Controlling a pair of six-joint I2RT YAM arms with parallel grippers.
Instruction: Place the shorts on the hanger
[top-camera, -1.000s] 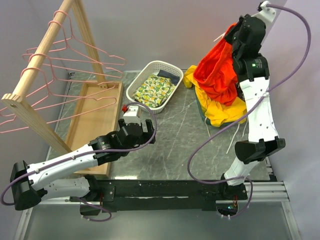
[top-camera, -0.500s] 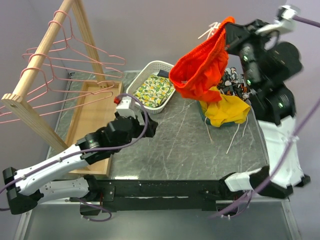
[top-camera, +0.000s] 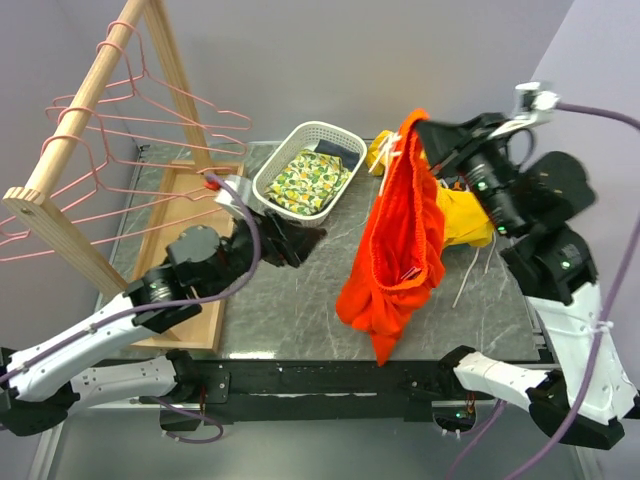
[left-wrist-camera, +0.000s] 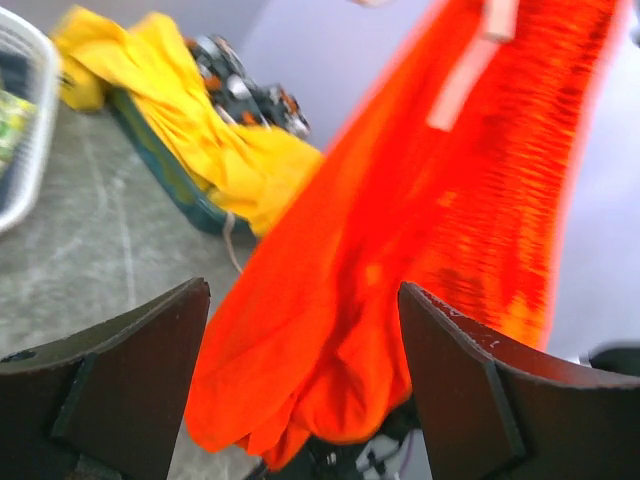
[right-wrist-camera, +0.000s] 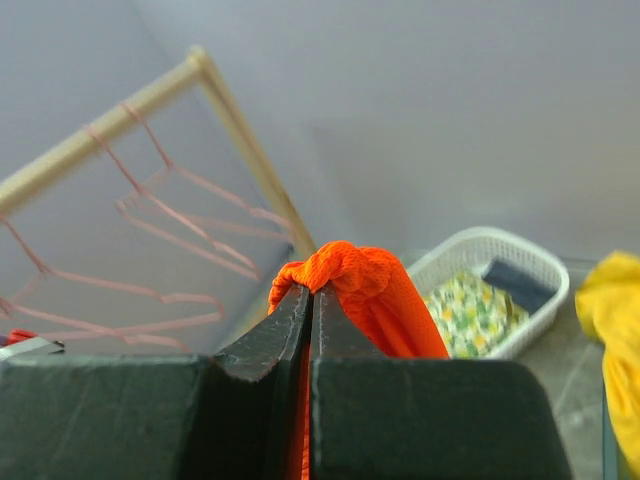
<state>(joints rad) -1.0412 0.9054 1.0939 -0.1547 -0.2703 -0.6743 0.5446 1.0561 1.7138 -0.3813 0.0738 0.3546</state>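
A: Nearest first: left gripper (top-camera: 293, 240), high over the table (top-camera: 300, 305). Spread or pinching?

B: Spread wide, touching nothing. Aimed rightward at the shorts (top-camera: 400, 250), framed between the two fingers in the wrist view.

A: And the shorts, where exactly?

B: Hanging in mid-air above the table's middle, pinched at the gathered waistband by the right gripper (top-camera: 425, 130). Pressed tight together there on a bunch of orange cloth.

A: Long axis?

B: Near vertical: waistband and white drawstring up, leg ends down by the table's front edge. Brushing the surface or just clear of it, impossible to tell.

A: Nearer arm for a second hold?

B: The left, most likely; only a short sideways reach to the hanging cloth.

A: Farther back?

B: White basket (top-camera: 262, 180) with lemon-print cloth (top-camera: 308, 180); yellow garment (top-camera: 460, 215) behind the shorts. Farthest left, pink wire hangers (top-camera: 150, 125) hooked over the wooden rail (top-camera: 85, 100), well apart from the shorts. Probably a carry leftward across the table.
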